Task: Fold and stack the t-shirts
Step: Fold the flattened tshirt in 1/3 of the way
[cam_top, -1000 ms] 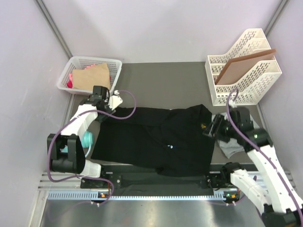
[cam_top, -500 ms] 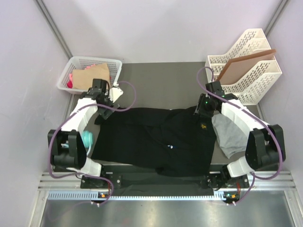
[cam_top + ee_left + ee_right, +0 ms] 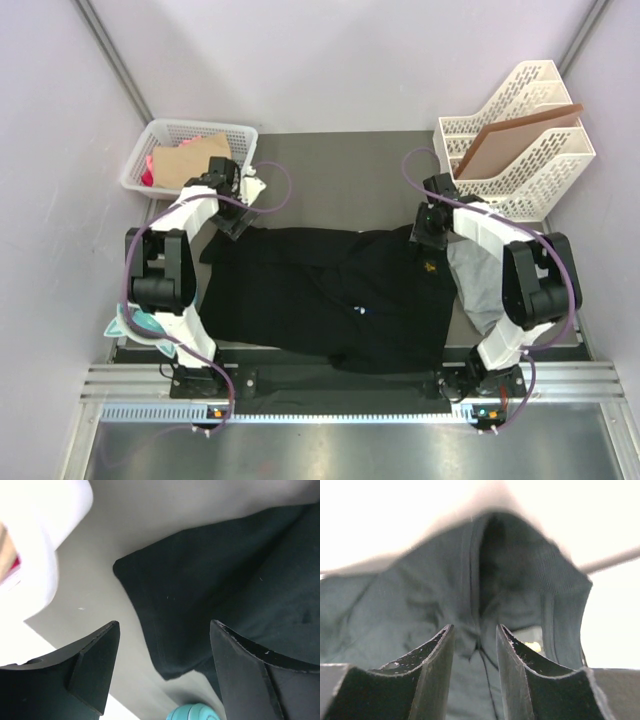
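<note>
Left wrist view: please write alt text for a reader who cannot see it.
Open jaws frame a corner of the black shirt lying on the grey table. A teal object shows at the bottom edge.

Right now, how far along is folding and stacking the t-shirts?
Done: nothing folded or stacked. The black t-shirt lies spread, rumpled; the grey t-shirt is crumpled beside it. In hand: the left claw hangs open over the black one's far left corner; the right claw has a fold between its fingers, grip uncertain. Left: both folds, then stacking.

No legible text; print (image 3: 361,311) on black t-shirt (image 3: 290,290) unreadable.
</note>
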You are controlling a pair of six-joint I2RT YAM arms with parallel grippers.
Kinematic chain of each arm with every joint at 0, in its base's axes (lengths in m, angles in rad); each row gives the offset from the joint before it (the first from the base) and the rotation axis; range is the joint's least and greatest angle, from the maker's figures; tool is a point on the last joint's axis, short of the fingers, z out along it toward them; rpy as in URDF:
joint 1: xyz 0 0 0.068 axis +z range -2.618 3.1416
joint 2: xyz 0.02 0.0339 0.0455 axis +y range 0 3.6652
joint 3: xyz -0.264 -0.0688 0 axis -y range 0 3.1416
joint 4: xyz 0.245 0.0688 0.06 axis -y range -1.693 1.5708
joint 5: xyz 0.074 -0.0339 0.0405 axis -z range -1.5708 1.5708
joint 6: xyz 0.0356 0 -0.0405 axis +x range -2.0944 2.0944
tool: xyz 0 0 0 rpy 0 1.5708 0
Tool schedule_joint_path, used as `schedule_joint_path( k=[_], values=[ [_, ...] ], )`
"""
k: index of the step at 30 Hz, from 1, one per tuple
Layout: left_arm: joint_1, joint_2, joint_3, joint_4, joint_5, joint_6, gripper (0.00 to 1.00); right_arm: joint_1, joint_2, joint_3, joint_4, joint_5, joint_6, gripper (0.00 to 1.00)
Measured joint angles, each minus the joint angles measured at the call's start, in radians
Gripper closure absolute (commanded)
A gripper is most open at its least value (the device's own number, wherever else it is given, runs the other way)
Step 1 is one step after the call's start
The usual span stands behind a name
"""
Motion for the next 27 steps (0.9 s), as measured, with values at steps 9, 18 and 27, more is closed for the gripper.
schedule_joint_path(
  k=[9, 18, 27],
  values=[
    [0.02, 0.045, 0.012, 0.019, 0.004, -0.016, 0.24, -0.009, 0.092, 0.069, 0.043, 0.002, -0.027, 0.9],
    [0.024, 0.093, 0.021, 0.042, 0.006, -0.026, 0.25, -0.024, 0.092, 0.068, 0.044, 0.014, -0.032, 1.0],
    [0.026, 0.094, 0.029, 0.045, 0.013, -0.04, 0.25, -0.116, 0.056, 0.041, -0.008, 0.076, -0.012, 1.0]
  ],
)
